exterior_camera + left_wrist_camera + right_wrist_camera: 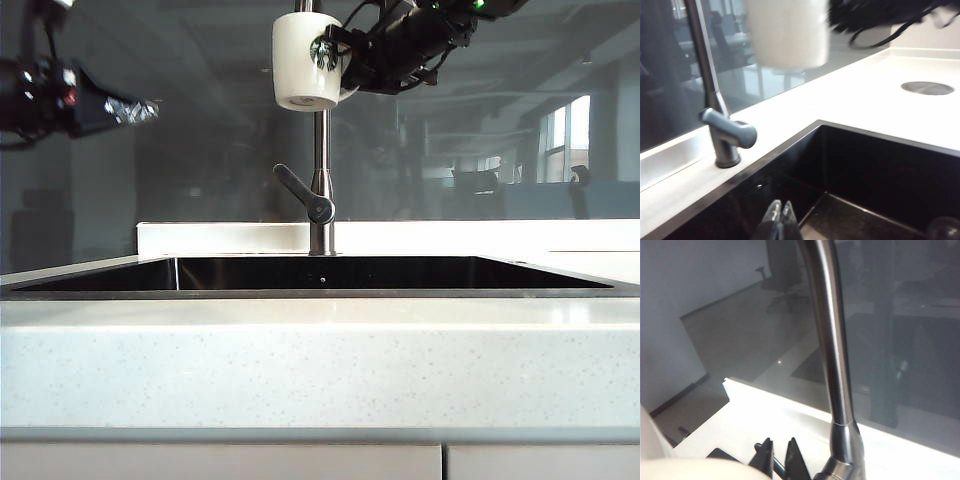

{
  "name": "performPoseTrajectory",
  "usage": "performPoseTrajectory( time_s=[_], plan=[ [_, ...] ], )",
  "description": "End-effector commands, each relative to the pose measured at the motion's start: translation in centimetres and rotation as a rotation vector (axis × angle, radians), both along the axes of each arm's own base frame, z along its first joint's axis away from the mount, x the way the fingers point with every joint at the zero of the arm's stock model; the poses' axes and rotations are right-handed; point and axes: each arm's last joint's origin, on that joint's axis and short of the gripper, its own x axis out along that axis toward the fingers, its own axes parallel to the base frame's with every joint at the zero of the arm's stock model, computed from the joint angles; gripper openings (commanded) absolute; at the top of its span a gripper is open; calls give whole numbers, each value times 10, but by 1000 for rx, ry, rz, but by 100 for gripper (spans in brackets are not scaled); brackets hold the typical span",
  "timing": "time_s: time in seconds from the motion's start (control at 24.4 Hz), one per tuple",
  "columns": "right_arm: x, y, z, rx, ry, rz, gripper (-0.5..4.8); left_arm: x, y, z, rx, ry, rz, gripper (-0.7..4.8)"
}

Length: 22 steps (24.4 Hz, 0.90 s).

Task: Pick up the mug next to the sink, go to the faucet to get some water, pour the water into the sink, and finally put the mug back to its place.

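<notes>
Exterior view: right gripper (345, 58) clamping the white mug (307, 62) high up, just in front of the faucet (321, 190) stem, well above the sink (320, 274). Mug hanging nearly upright, long axis close to vertical with a slight lean, rounded end facing down toward the basin, green logo turned toward the gripper. Left gripper (135, 110) hovering off to the left, fingers (780, 220) pressed together and holding nothing, seen over the dark basin in the left wrist view.
</notes>
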Motion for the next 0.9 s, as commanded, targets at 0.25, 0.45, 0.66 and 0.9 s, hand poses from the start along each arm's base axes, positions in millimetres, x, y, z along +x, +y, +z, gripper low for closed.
performPoseTrajectory(
  time_s=[0.25,0.45,0.66,0.9],
  plan=[
    [-7,2,22,40,-66,49,-4,75,9,-14,10,-27,15,-5],
    [-8,2,33,56,-92,58,-4,133,9,-33,-17,-9,-1,-5],
    [-12,6,42,64,-118,82,-4,176,-8,-47,-40,-19,-43,-5],
    [-13,8,44,88,-113,106,-4,201,-39,-59,-52,-4,-101,130]
  ],
)
